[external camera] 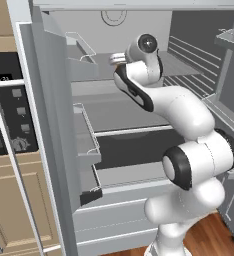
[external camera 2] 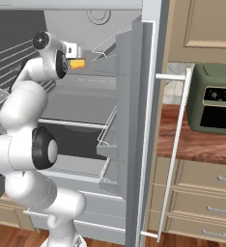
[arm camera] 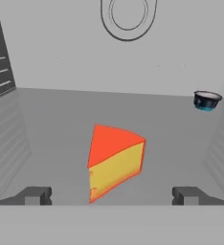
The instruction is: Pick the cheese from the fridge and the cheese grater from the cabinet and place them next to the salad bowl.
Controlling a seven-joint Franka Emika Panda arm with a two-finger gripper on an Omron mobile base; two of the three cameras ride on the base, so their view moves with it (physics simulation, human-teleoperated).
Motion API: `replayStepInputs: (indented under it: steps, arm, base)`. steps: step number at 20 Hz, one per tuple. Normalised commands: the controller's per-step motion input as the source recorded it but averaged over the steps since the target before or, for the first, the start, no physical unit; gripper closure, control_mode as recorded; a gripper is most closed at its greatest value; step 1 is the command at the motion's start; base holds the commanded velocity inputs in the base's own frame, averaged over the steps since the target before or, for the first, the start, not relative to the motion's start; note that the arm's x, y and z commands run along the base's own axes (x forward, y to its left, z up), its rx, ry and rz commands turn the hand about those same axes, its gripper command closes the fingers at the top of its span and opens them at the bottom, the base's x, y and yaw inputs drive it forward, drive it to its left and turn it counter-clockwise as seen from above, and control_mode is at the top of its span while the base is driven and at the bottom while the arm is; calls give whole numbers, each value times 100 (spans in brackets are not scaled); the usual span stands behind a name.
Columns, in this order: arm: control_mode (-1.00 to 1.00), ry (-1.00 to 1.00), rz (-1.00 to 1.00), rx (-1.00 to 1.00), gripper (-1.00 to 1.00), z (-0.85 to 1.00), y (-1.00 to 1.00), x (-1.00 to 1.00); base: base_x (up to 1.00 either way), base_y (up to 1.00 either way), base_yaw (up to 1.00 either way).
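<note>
The fridge [external camera: 49, 125] is the biggest thing here. It is tall and grey, and its doors stand open. White wire racks hang on the inside of the doors. Grey shelves go across the inside. The white arm [external camera: 189, 145] reaches up and into the fridge, over an upper shelf.

The cheese [arm camera: 115, 160] sits on that grey shelf inside the fridge. It is near the middle of the shelf, out from the fridge's back wall. It is a wedge. Its red-orange face is on top and its yellow side faces the camera on the hand. In the hand view, the thin end points to the lower left and the wide end points to the right. In the right base view, a bit of the cheese [external camera 2: 77, 64] peeks out past the hand.

The gripper [arm camera: 111, 195] is spread wide and holds nothing. One fingertip [arm camera: 35, 195] is on each side of the cheese, not touching it.

A small dark blue cup [arm camera: 207, 101] stands at the fridge's back wall, in the right corner, well apart from the cheese.
</note>
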Motion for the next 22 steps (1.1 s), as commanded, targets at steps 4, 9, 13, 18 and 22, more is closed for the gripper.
replayStepInputs:
  steps: [4, 9, 13, 18, 22]
  arm:
    - [-100, 0, -2, 0, -100, 0, 6, 23]
    - [-100, 0, -4, 0, -100, 0, 9, 24]
    - [-100, 0, -3, 0, -100, -2, 8, 23]
    - [-100, 1, -2, 1, -100, -5, 3, 20]
    - [-100, 5, -2, 3, -100, -6, 1, 4]
  base:
    - [0, 0, 0]
    - [0, 0, 0]
    - [0, 0, 0]
    - [0, 0, 0]
    - [0, 0, 0]
